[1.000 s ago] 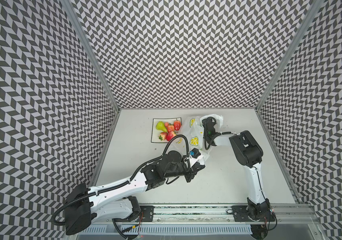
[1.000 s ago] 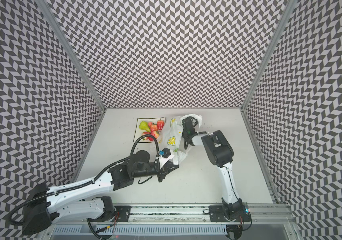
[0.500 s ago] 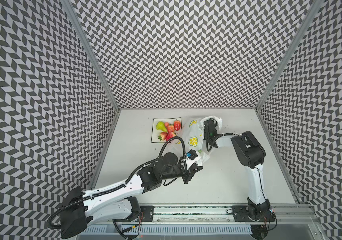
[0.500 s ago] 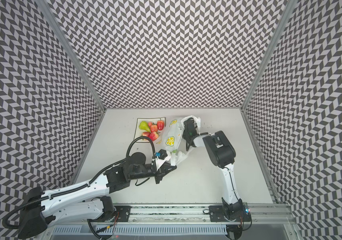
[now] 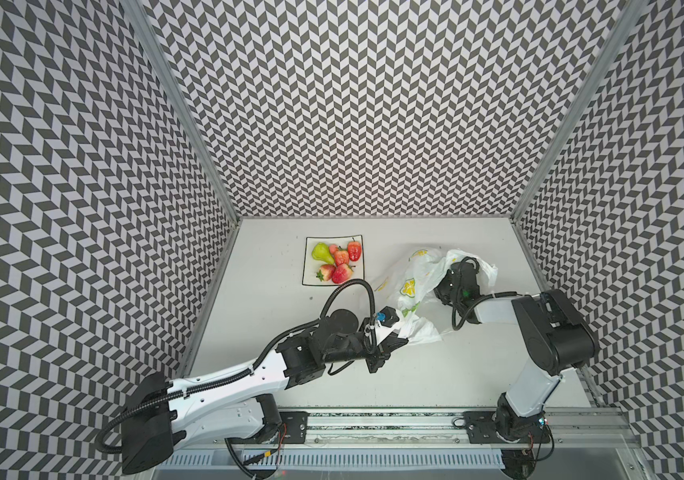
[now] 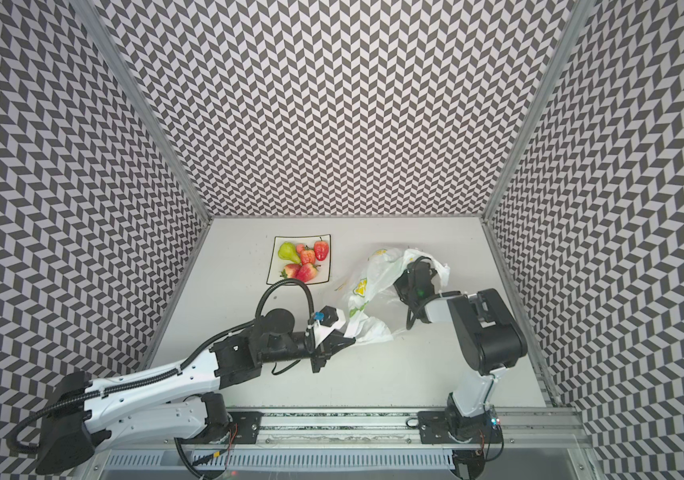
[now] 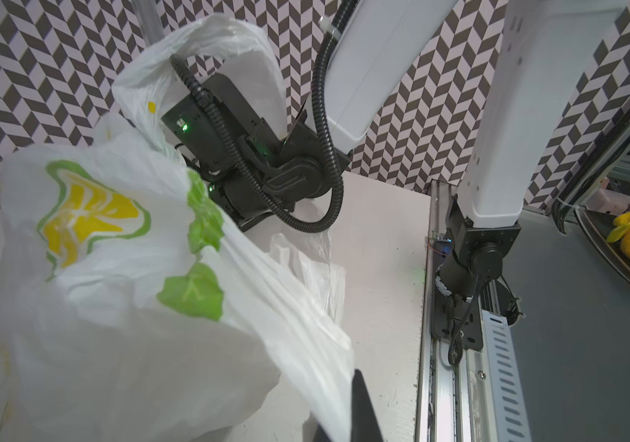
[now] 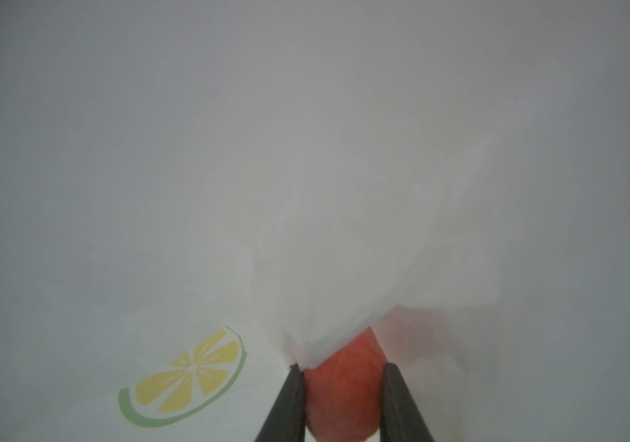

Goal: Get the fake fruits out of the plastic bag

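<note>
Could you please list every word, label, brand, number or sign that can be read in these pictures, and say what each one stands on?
Readable words, numbers or brand names: none in any view.
plastic bag: pictures only, no lettering: a yellow lemon-slice print and green leaf shapes.
Elsewhere: no marking is large or sharp enough to read.

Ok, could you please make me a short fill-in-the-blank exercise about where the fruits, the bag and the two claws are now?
1. The pear lies on the ___.
2. The left claw is shut on the edge of the ___.
3. The right claw, reaching inside it, grips a fruit whose colour is ___.

Missing words: plate; bag; red.
</note>
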